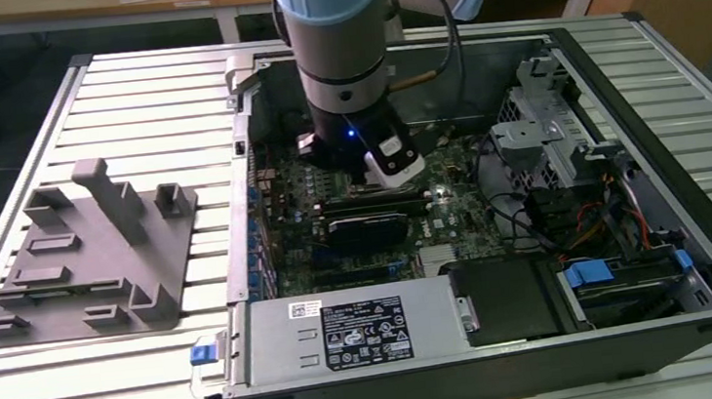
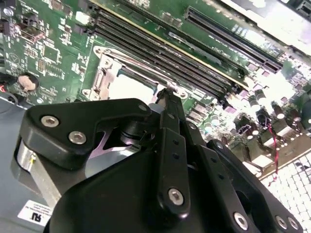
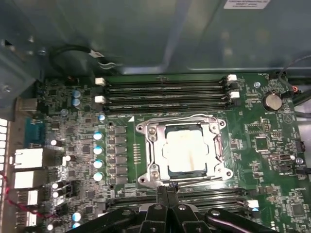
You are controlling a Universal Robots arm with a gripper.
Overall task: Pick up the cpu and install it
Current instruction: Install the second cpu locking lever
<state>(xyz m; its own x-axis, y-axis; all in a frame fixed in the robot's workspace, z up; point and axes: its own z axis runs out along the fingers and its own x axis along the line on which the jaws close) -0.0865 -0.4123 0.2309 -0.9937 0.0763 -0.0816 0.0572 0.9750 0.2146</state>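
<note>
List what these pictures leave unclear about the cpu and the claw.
- First wrist view: whether the cpu lies fully seated inside the socket frame is too fine to tell.
- Second wrist view: the claw covers most of the cpu, and glare washes out the rest.
- Exterior view: the arm hides the cpu and the socket frame.

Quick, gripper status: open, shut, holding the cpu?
Gripper: fingers shut together, holding nothing, tips at the socket frame's edge. The cpu sits in the motherboard socket.
</note>
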